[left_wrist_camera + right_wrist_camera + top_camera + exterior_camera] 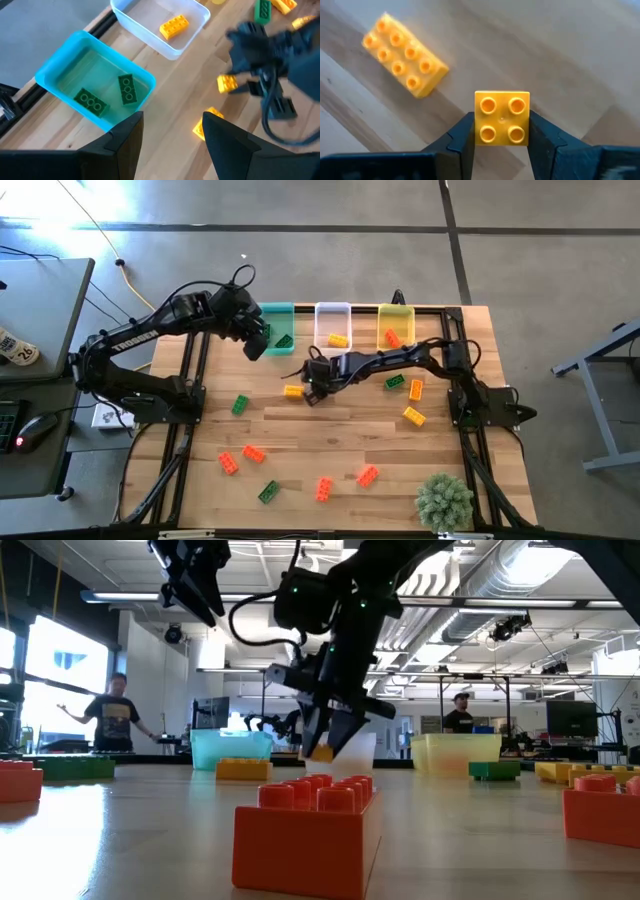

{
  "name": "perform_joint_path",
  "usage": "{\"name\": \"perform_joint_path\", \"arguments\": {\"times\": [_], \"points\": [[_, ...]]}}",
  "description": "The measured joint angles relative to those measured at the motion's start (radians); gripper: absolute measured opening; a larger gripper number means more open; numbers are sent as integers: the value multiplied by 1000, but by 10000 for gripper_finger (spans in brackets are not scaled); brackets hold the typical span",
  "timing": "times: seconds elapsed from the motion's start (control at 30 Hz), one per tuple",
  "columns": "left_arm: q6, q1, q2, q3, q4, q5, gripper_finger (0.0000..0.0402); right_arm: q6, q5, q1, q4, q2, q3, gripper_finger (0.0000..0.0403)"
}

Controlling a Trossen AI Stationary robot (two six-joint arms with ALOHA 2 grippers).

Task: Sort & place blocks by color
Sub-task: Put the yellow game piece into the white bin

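My right gripper [314,388] reaches to the table's middle, shut on a small yellow four-stud block [502,117]. A longer yellow block [404,55] lies flat on the wood just beside it. My left gripper [172,130] hangs open and empty, high above the near rim of the teal bin [277,325]. That bin holds two green blocks [127,89]. The clear bin [333,325] holds a yellow block, and the yellow bin [396,325] an orange one. Green, orange and yellow blocks lie scattered on the table. My right gripper pinches the small yellow block by two opposite side walls [476,120], one finger on each. The fingers [345,730] come from above, pointing down. The block sits level between them, studs facing the wrist, and is lifted a little clear of the table in the low view.
Three bins stand in a row at the far edge. Loose blocks lie at the near left [253,452], near middle [324,489] and right [414,416]. A fuzzy green plant [443,500] stands at the near right corner. People stand in the room behind.
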Motion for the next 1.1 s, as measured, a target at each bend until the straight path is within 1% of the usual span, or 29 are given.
{"name": "perform_joint_path", "arguments": {"times": [0.17, 0.33, 0.47, 0.6, 0.7, 0.87, 1.0, 1.1], "points": [[0, -38, 0, -1, -17, 0, 193, -55, 14, -11, 6, -57, 0, 116], [-11, -73, 0, -34, -23, 0, 193, -130, 39, -43, 8, -119, 0, 116], [-58, -93, 0, -63, -31, 0, 193, -204, 55, -92, 8, -161, 0, 116], [-121, -117, 0, -100, -31, 0, 193, -282, 55, -164, 21, -177, 2, 116], [-172, -134, 0, -124, -35, 0, 193, -330, 29, -221, 22, -176, 2, 116], [-278, -163, 0, -159, -39, 0, 193, -399, 21, -300, 26, -175, 2, 116], [-359, -173, 0, -197, -43, -1, 193, -444, -63, -365, 29, -167, 2, 116], [-428, -181, 0, -220, -44, -1, 193, -462, -77, -400, 29, -159, 2, 116]]}}
